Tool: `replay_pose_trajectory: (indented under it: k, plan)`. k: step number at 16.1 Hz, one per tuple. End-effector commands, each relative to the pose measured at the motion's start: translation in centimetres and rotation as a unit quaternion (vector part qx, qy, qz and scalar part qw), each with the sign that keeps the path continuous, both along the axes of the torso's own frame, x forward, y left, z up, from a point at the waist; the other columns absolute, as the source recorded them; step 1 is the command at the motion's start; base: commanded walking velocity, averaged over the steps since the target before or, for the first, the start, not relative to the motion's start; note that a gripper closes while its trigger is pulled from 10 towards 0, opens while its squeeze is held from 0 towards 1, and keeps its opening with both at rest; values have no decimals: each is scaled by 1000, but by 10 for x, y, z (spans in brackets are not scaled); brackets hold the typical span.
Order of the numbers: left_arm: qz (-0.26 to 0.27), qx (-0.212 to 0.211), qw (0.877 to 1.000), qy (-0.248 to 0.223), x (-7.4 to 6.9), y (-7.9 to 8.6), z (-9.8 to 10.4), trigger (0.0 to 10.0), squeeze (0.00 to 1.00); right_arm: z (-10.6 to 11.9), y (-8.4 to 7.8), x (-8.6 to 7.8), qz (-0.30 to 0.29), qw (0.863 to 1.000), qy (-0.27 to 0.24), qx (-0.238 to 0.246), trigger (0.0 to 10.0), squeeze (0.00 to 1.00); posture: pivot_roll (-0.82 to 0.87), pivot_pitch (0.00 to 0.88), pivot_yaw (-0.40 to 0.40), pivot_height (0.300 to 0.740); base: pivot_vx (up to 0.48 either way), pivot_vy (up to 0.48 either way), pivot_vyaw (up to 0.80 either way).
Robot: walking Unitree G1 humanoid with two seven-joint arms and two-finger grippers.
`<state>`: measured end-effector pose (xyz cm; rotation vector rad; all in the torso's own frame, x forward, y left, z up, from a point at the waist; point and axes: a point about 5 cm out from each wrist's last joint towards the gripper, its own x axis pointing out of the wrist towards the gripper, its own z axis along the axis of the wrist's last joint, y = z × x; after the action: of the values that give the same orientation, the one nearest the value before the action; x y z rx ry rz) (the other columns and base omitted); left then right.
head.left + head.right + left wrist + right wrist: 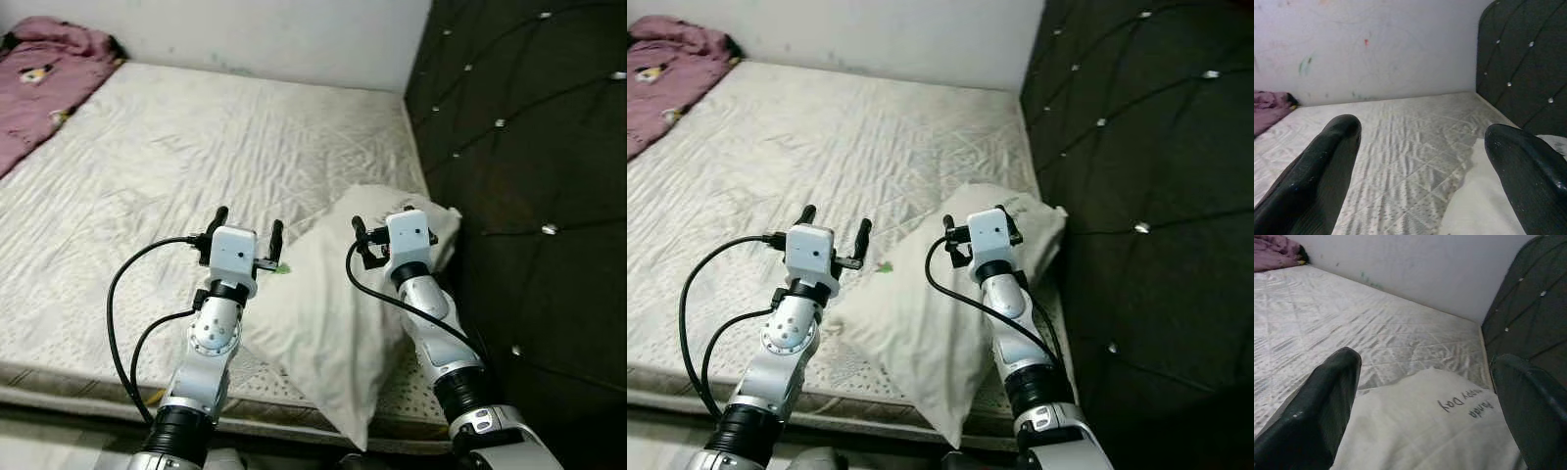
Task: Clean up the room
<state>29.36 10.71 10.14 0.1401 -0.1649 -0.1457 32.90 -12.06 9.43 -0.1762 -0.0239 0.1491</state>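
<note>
A white pillow [333, 313] lies on the bare mattress [147, 166] beside the dark headboard, its lower corner hanging over the bed's front edge. My left gripper [250, 219] is open just above the pillow's left edge, with nothing between its fingers. My right gripper [384, 217] hovers open over the pillow's upper part, close to the headboard. In the right wrist view the pillow [1440, 431] lies below the spread fingers [1327, 396] and shows printed lettering. The left wrist view has the pillow's edge [1484, 205] beside one finger [1523, 166].
A black tufted headboard [529, 147] with shiny studs stands along the right side. A purple blanket [44, 83] is bunched at the mattress's far left corner. A white wall [274, 34] runs behind the bed. The middle of the mattress is open room.
</note>
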Motion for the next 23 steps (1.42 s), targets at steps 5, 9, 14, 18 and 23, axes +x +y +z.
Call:
replay_pose_trajectory:
  k: [5,9,14,18,23]
  plan:
    - [-6,-2,1000,-2,2,-2,1,10000,0,-1,1,1,3,1000,2,-4,10000,0,109,0,-60,740,0,0,0]
    - [95,-25,995,-4,-2,25,1,10000,0,-1,-3,-5,-1,1000,-3,17,10000,0,108,0,-52,740,0,0,0]
    - [58,-30,998,-5,-9,48,4,10000,0,3,-1,-9,2,999,-10,36,10000,0,111,0,-34,740,0,0,0]
    - [40,40,998,-18,-13,39,2,10000,0,3,-3,-13,0,999,-11,40,10000,0,112,0,-19,740,0,0,0]
    - [21,-1,999,25,-25,48,-12,10000,0,-8,-1,-22,-13,1000,4,24,10000,0,100,0,-9,740,0,0,0]
